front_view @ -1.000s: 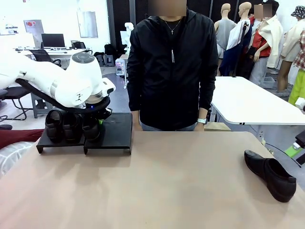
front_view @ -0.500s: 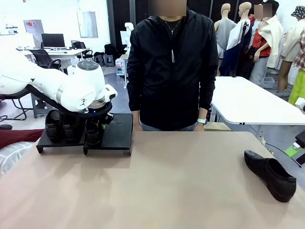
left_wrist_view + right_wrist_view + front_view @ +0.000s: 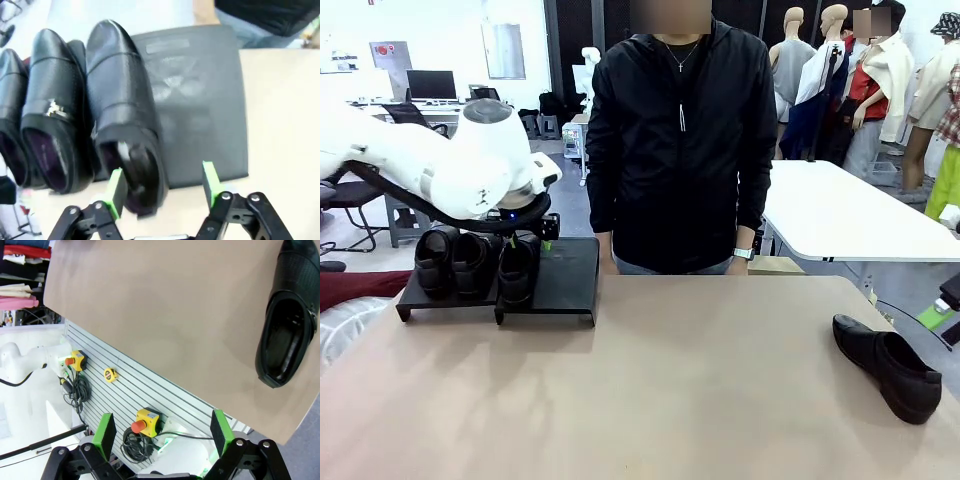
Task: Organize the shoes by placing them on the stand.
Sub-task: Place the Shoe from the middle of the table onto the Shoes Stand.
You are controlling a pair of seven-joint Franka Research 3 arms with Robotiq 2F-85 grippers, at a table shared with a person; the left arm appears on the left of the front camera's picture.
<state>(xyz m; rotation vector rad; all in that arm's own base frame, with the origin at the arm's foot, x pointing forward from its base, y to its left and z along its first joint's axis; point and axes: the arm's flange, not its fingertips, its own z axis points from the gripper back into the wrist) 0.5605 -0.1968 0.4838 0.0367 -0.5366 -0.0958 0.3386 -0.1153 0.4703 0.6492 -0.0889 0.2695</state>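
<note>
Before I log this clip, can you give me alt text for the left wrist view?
Three black shoes sit side by side on a flat black stand, with the stand's fourth place beside them bare. The left gripper hangs above the nearest shoe's heel, its green-padded jaws open and holding nothing. Tan tabletop lies beside the stand, and a person's dark jacket shows at the top edge.

White left arm reaching in low from picture left, wrist bent down, left pincer (image 3: 162,187) hanging with green pads spread apart, nothing between them. Right pincer (image 3: 162,432) wide open, fingers empty. Person's arms hanging straight at the sides.
</note>
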